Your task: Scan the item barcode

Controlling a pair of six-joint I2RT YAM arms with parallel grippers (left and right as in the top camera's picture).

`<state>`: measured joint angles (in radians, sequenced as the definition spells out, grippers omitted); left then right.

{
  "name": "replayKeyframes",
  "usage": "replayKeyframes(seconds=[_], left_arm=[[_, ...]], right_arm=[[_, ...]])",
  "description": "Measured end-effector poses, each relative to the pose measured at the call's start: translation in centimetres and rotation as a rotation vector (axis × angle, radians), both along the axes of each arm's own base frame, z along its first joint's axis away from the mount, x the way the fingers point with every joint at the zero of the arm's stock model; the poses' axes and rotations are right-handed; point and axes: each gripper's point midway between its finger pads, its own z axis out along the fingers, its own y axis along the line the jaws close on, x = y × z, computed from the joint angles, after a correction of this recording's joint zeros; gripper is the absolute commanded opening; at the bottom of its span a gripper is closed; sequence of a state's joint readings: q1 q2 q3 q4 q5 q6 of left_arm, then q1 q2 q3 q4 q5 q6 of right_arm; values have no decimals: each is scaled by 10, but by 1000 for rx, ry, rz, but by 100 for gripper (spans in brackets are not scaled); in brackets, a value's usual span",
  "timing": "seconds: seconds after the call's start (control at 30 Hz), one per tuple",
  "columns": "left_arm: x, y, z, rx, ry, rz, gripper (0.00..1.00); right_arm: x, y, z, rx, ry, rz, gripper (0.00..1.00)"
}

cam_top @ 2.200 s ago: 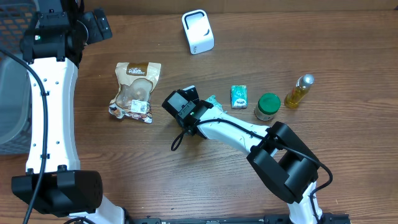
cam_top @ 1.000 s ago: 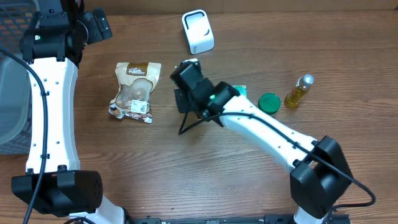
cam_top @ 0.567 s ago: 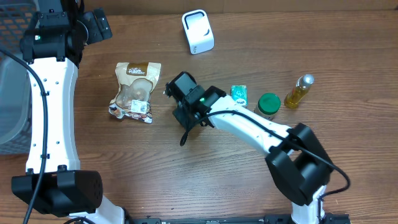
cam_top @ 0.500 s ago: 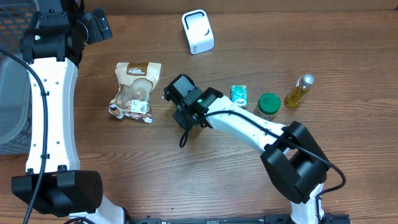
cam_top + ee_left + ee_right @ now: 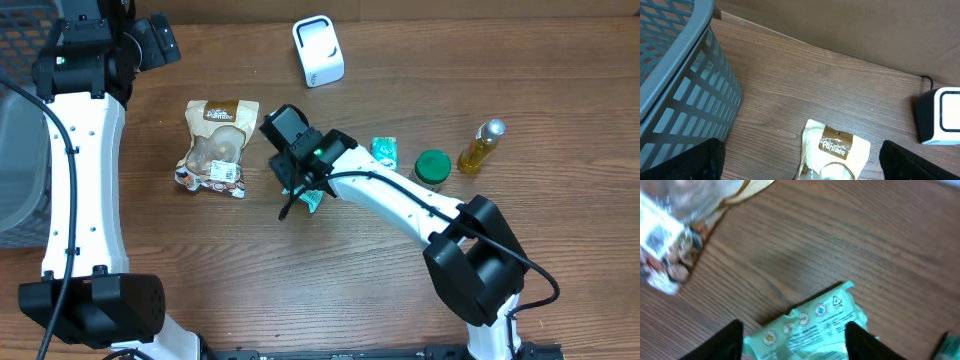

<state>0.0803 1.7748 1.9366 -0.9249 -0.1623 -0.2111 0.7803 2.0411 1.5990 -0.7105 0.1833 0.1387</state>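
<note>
The right gripper [image 5: 796, 342] has its jaws half parted astride the packet [image 5: 812, 320], held off the tabletop [image 5: 300, 290] at 6 o'clock of the scanner [image 5: 318, 50], so lifting now would carry it along, while the left gripper [image 5: 800, 167], jaws wide and empty, sits far off at 10 o'clock.

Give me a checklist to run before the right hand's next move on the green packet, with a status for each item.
1. Right hand jaws apart: ok.
2. Green packet held off the table in that hand: ok.
3. Packet gripped: ok; the jaws hold it between them.
4. Barcode in sight: cannot tell; only icons and small print show.
5. Table bare between packet and scanner: ok.
6. Left hand open and far off, beside the basket: ok.
</note>
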Motion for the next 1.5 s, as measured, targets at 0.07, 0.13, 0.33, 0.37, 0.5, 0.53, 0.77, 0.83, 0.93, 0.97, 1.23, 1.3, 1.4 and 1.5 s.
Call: replayKeyframes(seconds=[0.07, 0.13, 0.33, 0.37, 0.5, 0.53, 0.77, 0.83, 0.93, 0.97, 1.23, 1.3, 1.4, 1.5], left_arm=[[0, 0, 0, 0, 0, 0, 99], [0, 0, 0, 0, 0, 0, 100], [0, 0, 0, 0, 0, 0, 100], [0, 0, 0, 0, 0, 0, 100], [0, 0, 0, 0, 0, 0, 100], [0, 0, 0, 0, 0, 0, 100], [0, 0, 0, 0, 0, 0, 100], [0, 0, 0, 0, 0, 0, 100], [0, 0, 0, 0, 0, 0, 100], [0, 0, 0, 0, 0, 0, 99], [0, 0, 0, 0, 0, 0, 100], [0, 0, 0, 0, 0, 0, 99], [0, 0, 0, 0, 0, 0, 99], [0, 0, 0, 0, 0, 0, 100]], right_arm=[[-1, -1, -1, 26, 18, -60, 46], [-1, -1, -2, 51, 31, -111, 45], [-20, -19, -33, -27, 143, -188, 45], [-26, -25, -40, -55, 171, -196, 46], [-43, -42, -53, -134, 243, -219, 47], [-46, -45, -54, -146, 252, -221, 48], [-65, -72, -56, -263, 327, -220, 49], [-65, -85, -54, -292, 346, -236, 49], [-54, -90, -38, -270, 364, -264, 48], [-45, -84, -29, -224, 358, -269, 45], [-5, 8, 14, 176, 258, -193, 9], [-2, 27, 15, 233, 224, -177, 9], [-5, 49, 9, 281, 178, -147, 9], [-15, 57, -2, 279, 173, -131, 10]])
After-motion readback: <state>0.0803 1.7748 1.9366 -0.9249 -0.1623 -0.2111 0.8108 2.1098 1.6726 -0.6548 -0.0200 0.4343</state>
